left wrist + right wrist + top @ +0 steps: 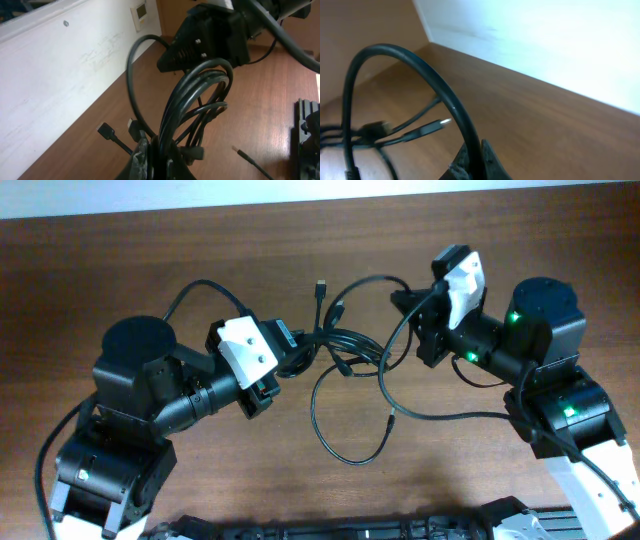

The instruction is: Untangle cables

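The cables (345, 340) are thin glossy black cords tangled and held up above the middle of the brown table, with a loose loop (350, 415) trailing toward the front and plug ends (321, 286) at the back. My left gripper (292, 352) is shut on the bundle's left side; in the left wrist view (159, 150) several strands (192, 100) rise from its jaws. My right gripper (408, 302) is shut on one strand at the bundle's right. In the right wrist view (477, 159) that strand (405, 55) arches out of the jaws, with a metallic-tipped plug (427, 128) lying beyond.
A white wall (545, 40) runs along the table's far edge. A black ridged fixture (350, 528) lies along the front edge, also seen in the left wrist view (307, 135). The thicker arm wires (200, 290) curve near the left arm.
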### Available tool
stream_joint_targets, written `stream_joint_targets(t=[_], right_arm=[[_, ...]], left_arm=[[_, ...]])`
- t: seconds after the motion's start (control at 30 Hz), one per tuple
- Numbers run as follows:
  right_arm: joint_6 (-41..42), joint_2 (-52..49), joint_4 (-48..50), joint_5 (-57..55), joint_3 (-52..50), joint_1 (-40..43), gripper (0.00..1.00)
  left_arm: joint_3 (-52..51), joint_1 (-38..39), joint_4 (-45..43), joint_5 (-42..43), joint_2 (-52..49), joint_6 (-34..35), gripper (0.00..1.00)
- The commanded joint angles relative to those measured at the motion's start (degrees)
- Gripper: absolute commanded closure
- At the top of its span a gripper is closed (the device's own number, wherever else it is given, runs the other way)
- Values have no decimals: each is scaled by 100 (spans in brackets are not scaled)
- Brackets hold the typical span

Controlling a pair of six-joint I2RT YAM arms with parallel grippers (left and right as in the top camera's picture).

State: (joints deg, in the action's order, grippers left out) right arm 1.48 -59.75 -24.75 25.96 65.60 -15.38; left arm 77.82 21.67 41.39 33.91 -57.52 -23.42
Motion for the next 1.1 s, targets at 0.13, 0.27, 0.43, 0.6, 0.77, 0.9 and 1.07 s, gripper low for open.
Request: stream_joint_targets(t=[0.13, 0.27, 0.43, 0.6, 0.77, 0.9, 1.07], right_arm=[[1408, 17, -468, -2218, 85, 9, 96], [1408, 17, -935, -2695, 85, 9, 96], [1449, 17, -1416, -3130, 85, 9, 96], [1731, 17, -1784, -3523, 83, 7, 92], [1727, 17, -1897, -3257, 85, 7, 2], [1714, 17, -1893, -2787, 83, 7, 0], [898, 17, -1808, -1637, 85, 7, 1]], left_arm=[[83, -46, 170, -214, 87, -70, 100], [83, -46, 175, -330, 85, -70, 100], [83, -46, 181, -721, 85, -68, 100], [83, -46, 181, -852, 85, -68, 100], [83, -46, 177, -981, 85, -68, 100], [83, -48, 170, -1475, 85, 133, 100], [83, -46, 151, -2315, 28, 874, 100]])
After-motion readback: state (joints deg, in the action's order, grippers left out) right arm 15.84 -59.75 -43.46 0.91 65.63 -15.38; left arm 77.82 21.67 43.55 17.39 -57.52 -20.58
